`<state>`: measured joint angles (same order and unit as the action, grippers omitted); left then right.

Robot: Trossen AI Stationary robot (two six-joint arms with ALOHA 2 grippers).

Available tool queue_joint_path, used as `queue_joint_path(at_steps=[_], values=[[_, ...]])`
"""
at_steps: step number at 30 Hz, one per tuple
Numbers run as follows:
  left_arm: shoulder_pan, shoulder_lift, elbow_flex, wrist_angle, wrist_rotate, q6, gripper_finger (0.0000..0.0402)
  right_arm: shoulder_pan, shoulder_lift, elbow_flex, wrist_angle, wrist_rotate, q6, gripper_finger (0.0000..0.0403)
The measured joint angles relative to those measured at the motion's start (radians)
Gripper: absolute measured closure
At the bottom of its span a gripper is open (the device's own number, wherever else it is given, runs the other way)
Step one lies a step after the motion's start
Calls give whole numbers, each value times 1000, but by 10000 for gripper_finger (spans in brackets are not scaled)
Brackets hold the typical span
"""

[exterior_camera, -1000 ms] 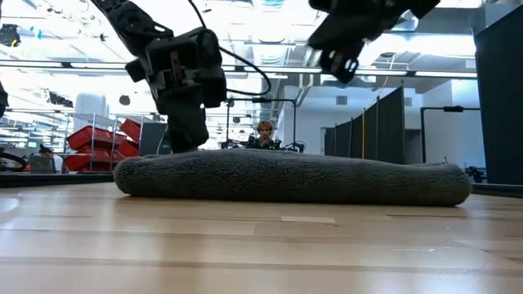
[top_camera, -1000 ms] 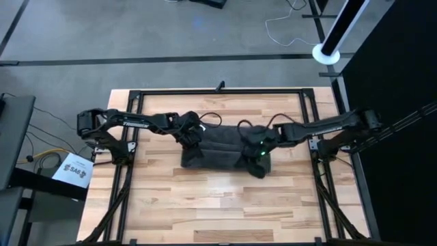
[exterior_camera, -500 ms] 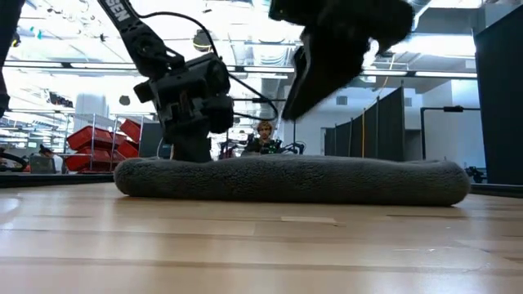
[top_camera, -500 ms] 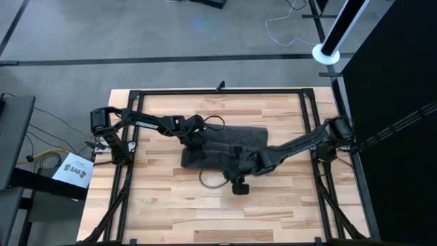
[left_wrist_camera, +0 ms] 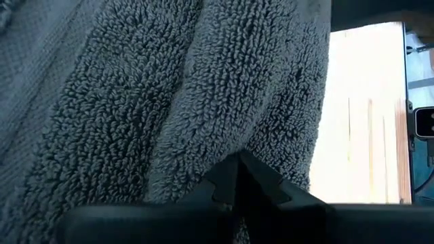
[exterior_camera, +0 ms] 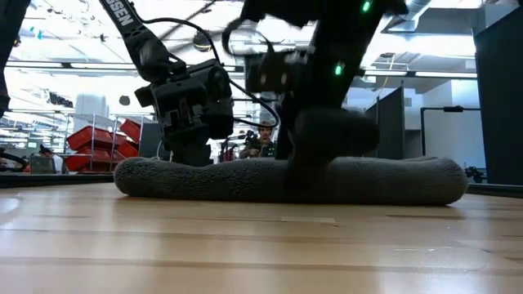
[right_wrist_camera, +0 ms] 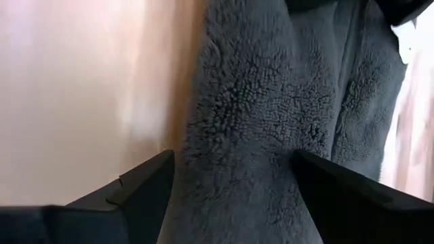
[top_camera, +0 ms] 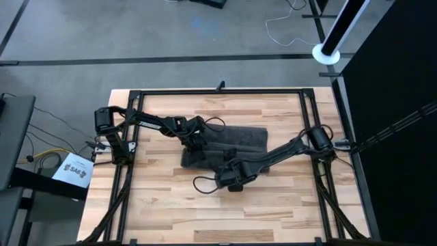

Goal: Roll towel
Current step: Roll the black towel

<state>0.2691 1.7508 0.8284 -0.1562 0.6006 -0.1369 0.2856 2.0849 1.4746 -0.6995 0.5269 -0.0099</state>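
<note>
**Two grippers on the towel, getting ready to roll**

The right gripper (right_wrist_camera: 230, 196) has its two fingers spread wide, one on each side of the thick near edge of the towel (right_wrist_camera: 258, 115). It has not pinched yet. Seen from above, this gripper (top_camera: 232, 176) is at the front edge of the towel, close to the middle.

The left gripper (left_wrist_camera: 237, 186) has its fingers pressed together, tips pushed into the fluffy cloth. It seems to hold a fold, but I cannot be sure. From above it (top_camera: 193, 141) sits on the towel's left part.

The towel (top_camera: 249, 140) lies in the middle of the wooden table (top_camera: 287, 205), already bunched into a long, low bundle (exterior_camera: 392, 180).

I think the step is grabbing the front edge. Next, the right fingers need to close on it, then both arms should turn the cloth over together, evenly.
</note>
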Motion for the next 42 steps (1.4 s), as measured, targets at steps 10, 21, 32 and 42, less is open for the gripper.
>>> queue_joint_path(at_steps=[10,21,32,42], values=[[0,0,2,-3,4,-8,401,-35,74,4,14,9,-36,131],[1,-122,139,-197,-19,47,401,-66,77,-7,34,16,77,362],[3,-226,123,-364,-135,198,401,-75,-34,-9,-16,-210,92,362],[3,-135,-34,-232,-161,191,401,-93,-76,-8,-19,-449,91,362]])
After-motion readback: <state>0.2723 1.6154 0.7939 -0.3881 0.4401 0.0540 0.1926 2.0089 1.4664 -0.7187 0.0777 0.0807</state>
